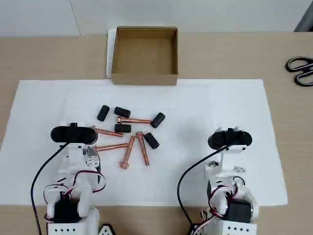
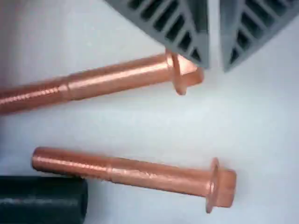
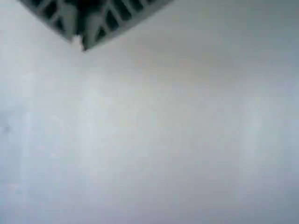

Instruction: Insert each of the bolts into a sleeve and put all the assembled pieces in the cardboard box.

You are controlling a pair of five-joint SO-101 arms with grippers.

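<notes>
Several copper bolts point(image 1: 128, 152) and black sleeves point(image 1: 158, 120) lie scattered on the white sheet point(image 1: 210, 103), in front of the open cardboard box point(image 1: 144, 73). My left arm point(image 1: 73, 134) stands at the left edge of that pile. My left gripper point(image 2: 215, 65) hangs just above the sheet with its grey fingers point(image 2: 187, 28) a narrow gap apart and nothing between them; one tip overlaps the head of a bolt point(image 2: 107, 79). A second bolt point(image 2: 131, 170) and a black sleeve point(image 2: 42, 198) lie beside it. My right gripper point(image 3: 80, 43) is shut over bare sheet, on the right arm point(image 1: 230, 138).
The box holds nothing. A pair of scissors point(image 1: 301, 70) lies on the wooden table point(image 1: 49, 54) at the far right, off the sheet. Bare sheet lies between the pile and the right arm.
</notes>
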